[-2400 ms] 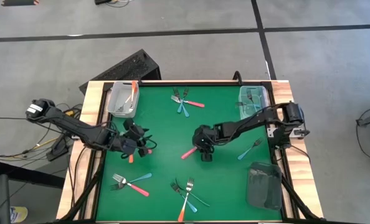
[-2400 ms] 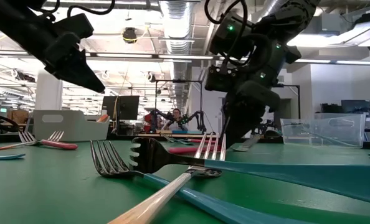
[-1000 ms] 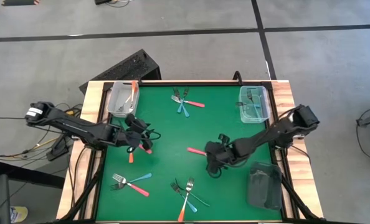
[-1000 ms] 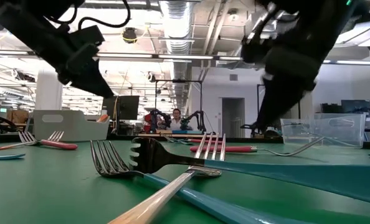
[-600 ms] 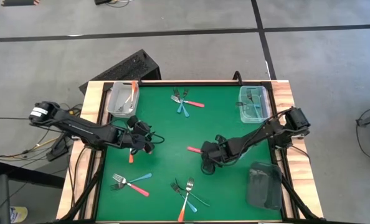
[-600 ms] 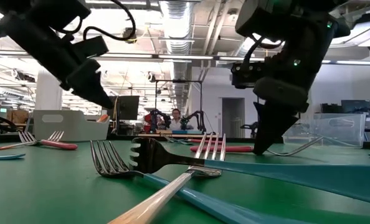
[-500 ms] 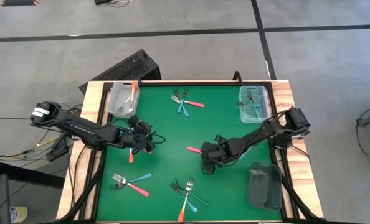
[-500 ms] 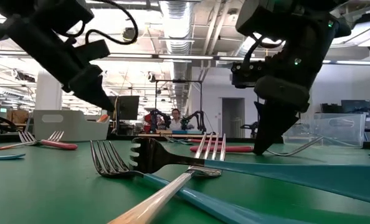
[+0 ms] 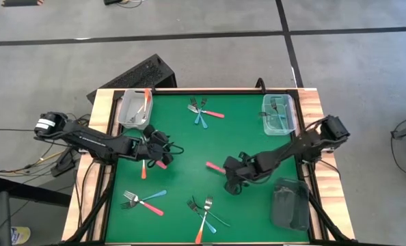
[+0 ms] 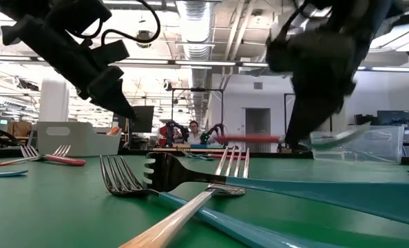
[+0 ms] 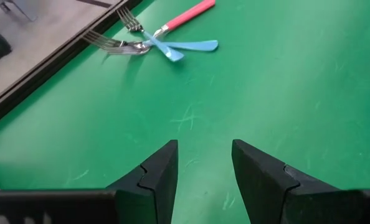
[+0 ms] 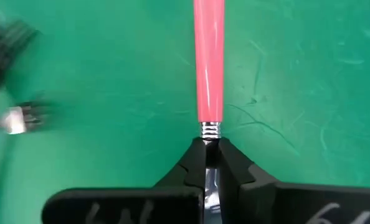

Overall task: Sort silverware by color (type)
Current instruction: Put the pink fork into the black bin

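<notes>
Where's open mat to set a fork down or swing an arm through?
Free: the mat's middle between the left gripper and the right gripper, which grips a pink fork; also the strip between the top fork cluster and the clear right bin. Crowded: the bottom edge, with fork piles.

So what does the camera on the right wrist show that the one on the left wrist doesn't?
Only the right wrist view shows a catch: the right gripper is shut on the metal neck of a pink-handled fork, the handle pointing away over the mat.

Only the left wrist view shows an empty left gripper, fingers apart over bare mat, and farther off a crossed trio, a pink fork and two blue forks, near the table's wooden edge.

Both show the green mat and that arm's own dark fingers.
</notes>
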